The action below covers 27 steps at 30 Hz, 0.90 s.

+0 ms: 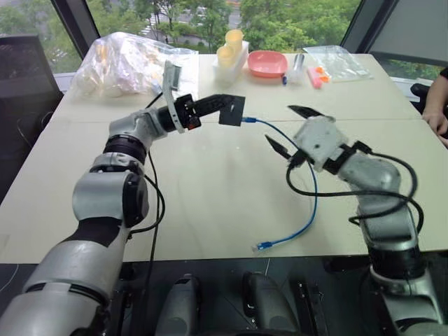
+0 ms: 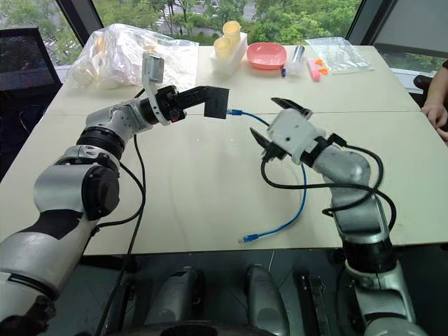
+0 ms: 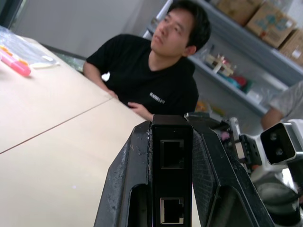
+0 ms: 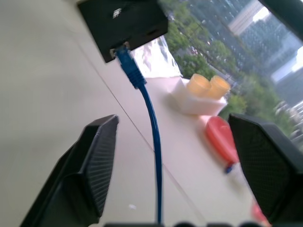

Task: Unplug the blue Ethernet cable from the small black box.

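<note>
Table [image 1: 210,210]: at its far edge, a clear plastic bag [image 1: 129,63] of pale items; a white tray [image 1: 234,59] holding two yellow cups [image 1: 231,45]; a pink bowl [image 1: 267,63]. Left gripper [image 1: 222,106] raised over the table's middle, fingers clamped on the small black box [image 1: 232,110]. Blue Ethernet cable [image 1: 308,203] plugged into the box, free end near the near edge. Right gripper [image 1: 290,129] beside the cable, fingers apart, gripping nothing
</note>
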Each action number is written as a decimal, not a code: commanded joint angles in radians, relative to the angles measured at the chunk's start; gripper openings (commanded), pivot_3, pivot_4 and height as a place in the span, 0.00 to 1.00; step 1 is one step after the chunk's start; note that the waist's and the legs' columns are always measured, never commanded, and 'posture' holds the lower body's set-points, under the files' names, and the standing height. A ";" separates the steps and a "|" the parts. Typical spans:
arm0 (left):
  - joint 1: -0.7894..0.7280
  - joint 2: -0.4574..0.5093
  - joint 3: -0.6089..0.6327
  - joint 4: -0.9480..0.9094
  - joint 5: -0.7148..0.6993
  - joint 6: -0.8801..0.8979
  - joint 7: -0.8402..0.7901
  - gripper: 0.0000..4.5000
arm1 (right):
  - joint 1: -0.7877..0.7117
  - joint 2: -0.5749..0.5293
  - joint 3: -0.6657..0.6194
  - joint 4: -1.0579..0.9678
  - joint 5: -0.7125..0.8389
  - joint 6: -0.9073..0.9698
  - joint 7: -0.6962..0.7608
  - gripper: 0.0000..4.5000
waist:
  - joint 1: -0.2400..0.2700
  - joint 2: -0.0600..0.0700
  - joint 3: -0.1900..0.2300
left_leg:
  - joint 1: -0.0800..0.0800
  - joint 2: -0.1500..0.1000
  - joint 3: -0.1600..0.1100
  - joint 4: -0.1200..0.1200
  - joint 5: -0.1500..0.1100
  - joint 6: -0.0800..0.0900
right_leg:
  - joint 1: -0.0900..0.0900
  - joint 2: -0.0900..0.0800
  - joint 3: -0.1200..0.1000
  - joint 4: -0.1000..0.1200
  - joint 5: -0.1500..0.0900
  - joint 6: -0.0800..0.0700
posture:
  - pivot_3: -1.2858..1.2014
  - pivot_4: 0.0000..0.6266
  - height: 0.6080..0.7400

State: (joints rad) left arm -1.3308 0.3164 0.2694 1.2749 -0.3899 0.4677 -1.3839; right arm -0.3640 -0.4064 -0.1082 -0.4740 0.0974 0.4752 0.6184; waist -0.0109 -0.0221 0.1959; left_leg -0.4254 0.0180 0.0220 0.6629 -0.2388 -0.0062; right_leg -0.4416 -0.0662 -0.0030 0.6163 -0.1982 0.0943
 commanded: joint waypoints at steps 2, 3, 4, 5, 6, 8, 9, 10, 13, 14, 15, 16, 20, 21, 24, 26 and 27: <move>-0.004 0.006 0.094 -0.029 -0.084 0.085 -0.002 0.12 | 0.051 0.231 -0.146 -0.181 0.438 0.358 -0.131 0.85 | -0.002 0.000 0.000 | 0.000 0.001 0.000 0.000 0.000 0.000 | 0.000 0.000 -0.001 0.001 0.000 0.000 | 0.52 0.24 1.00; -0.003 0.005 0.108 -0.033 -0.096 0.102 -0.004 0.12 | 0.054 0.272 -0.158 -0.185 0.494 0.401 -0.165 0.85 | -0.003 0.000 0.000 | 0.000 0.002 0.000 0.000 0.000 0.000 | 0.000 0.000 0.000 0.001 0.000 -0.001 | 0.52 0.24 1.00; -0.002 0.004 0.116 -0.038 -0.102 0.115 -0.006 0.12 | 0.054 0.297 -0.171 -0.190 0.536 0.434 -0.195 0.85 | -0.003 0.000 0.000 | 0.001 0.002 0.000 0.001 0.000 0.000 | 0.000 0.001 0.000 0.002 0.001 -0.001 | 0.52 0.24 1.00; 0.000 0.001 0.130 -0.046 -0.117 0.137 -0.012 0.12 | 0.051 0.351 -0.188 -0.180 0.593 0.446 -0.240 0.85 | -0.003 0.000 0.000 | 0.001 0.003 0.000 0.001 0.000 0.000 | 0.000 0.001 -0.001 0.002 0.001 -0.001 | 0.52 0.24 1.00; 0.001 0.000 0.140 -0.052 -0.127 0.154 -0.016 0.12 | 0.047 0.386 -0.199 -0.174 0.638 0.453 -0.276 0.85 | -0.002 0.000 0.000 | 0.001 0.003 0.000 0.001 0.000 0.000 | 0.000 0.001 0.000 0.002 0.001 -0.002 | 0.52 0.24 1.00; 0.007 -0.006 0.161 -0.074 -0.157 0.199 -0.033 0.12 | 0.031 0.480 -0.232 -0.131 0.721 0.441 -0.366 0.85 | -0.002 0.000 0.000 | 0.001 0.004 0.000 0.001 0.000 0.000 | 0.000 0.002 0.000 0.002 0.001 -0.002 | 0.52 0.24 1.00; 0.022 -0.017 0.154 -0.106 -0.165 0.226 -0.051 0.12 | 0.021 0.524 -0.244 -0.108 0.747 0.411 -0.403 0.85 | -0.003 0.001 0.000 | 0.001 0.005 0.000 0.001 0.000 0.000 | 0.000 0.002 0.000 0.002 0.001 -0.002 | 0.52 0.24 1.00; 0.038 -0.028 0.149 -0.141 -0.176 0.256 -0.062 0.12 | 0.012 0.552 -0.248 -0.089 0.764 0.388 -0.428 0.85 | -0.003 0.001 -0.001 | 0.001 0.005 0.000 0.001 0.000 0.000 | 0.000 0.002 0.000 0.002 0.001 -0.002 | 0.52 0.24 1.00; 0.082 -0.052 0.138 -0.239 -0.205 0.324 -0.057 0.12 | -0.003 0.567 -0.227 -0.061 0.798 0.343 -0.457 0.85 | -0.003 0.001 -0.001 | 0.001 0.005 0.000 0.001 0.000 0.000 | 0.000 0.002 0.000 0.002 0.001 -0.002 | 0.52 0.24 1.00; 0.098 -0.058 0.134 -0.268 -0.214 0.343 -0.051 0.12 | -0.005 0.563 -0.216 -0.054 0.816 0.331 -0.453 0.85 | -0.004 0.001 -0.001 | 0.001 0.005 0.000 0.001 0.000 0.000 | 0.000 0.002 0.000 0.002 0.001 -0.002 | 0.52 0.24 1.00; 0.112 -0.064 0.131 -0.294 -0.220 0.358 -0.044 0.12 | -0.006 0.555 -0.204 -0.048 0.828 0.320 -0.448 0.85 | -0.004 0.001 -0.001 | 0.001 0.005 0.000 0.001 0.000 0.000 | 0.000 0.002 0.000 0.001 0.001 -0.002 | 0.52 0.24 1.00; 0.125 -0.069 0.131 -0.316 -0.228 0.370 -0.033 0.12 | -0.008 0.550 -0.196 -0.041 0.841 0.307 -0.448 0.85 | -0.005 0.001 -0.001 | 0.001 0.005 0.000 0.001 0.000 0.000 | 0.000 0.002 0.000 0.001 0.001 -0.002 | 0.52 0.24 1.00; 0.154 -0.081 0.141 -0.367 -0.255 0.396 0.010 0.12 | -0.018 0.527 -0.185 -0.015 0.880 0.267 -0.456 0.85 | -0.006 0.001 -0.001 | 0.001 0.005 0.000 0.001 0.000 0.000 | 0.000 0.003 0.000 0.002 0.001 -0.002 | 0.52 0.24 1.00; 0.158 -0.083 0.141 -0.377 -0.260 0.398 0.018 0.12 | -0.018 0.514 -0.179 -0.011 0.885 0.265 -0.453 0.85 | -0.006 0.001 -0.001 | 0.001 0.005 0.000 0.001 0.000 0.000 | 0.000 0.003 0.000 0.002 0.001 -0.002 | 0.52 0.24 1.00; 0.170 -0.087 0.139 -0.400 -0.274 0.405 0.034 0.12 | -0.016 0.479 -0.157 -0.003 0.901 0.263 -0.439 0.85 | -0.006 0.001 -0.001 | 0.001 0.005 0.000 0.001 0.000 0.000 | 0.000 0.003 0.000 0.002 0.001 -0.002 | 0.52 0.24 1.00; 0.179 -0.090 0.133 -0.417 -0.281 0.410 0.040 0.12 | -0.017 0.464 -0.142 0.002 0.902 0.258 -0.436 0.85 | -0.006 0.001 -0.001 | 0.001 0.005 0.000 0.001 0.000 0.000 | 0.000 0.003 0.000 0.002 0.001 -0.002 | 0.52 0.24 1.00; 0.184 -0.091 0.130 -0.425 -0.285 0.413 0.043 0.12 | -0.018 0.462 -0.138 0.005 0.906 0.253 -0.440 0.85 | -0.006 0.001 -0.001 | 0.001 0.005 0.000 0.001 0.000 0.000 | 0.000 0.003 0.000 0.002 0.001 -0.002 | 0.52 0.24 1.00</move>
State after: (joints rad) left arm -1.1398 0.2270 0.4022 0.8950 -0.6446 0.8722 -1.3435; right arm -0.3648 0.0580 -0.2656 -0.4554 0.9763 0.7496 0.1707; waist -0.0168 -0.0211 0.1953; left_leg -0.4242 0.0228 0.0222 0.6640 -0.2388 -0.0062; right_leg -0.4417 -0.0629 -0.0032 0.6184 -0.1969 0.0921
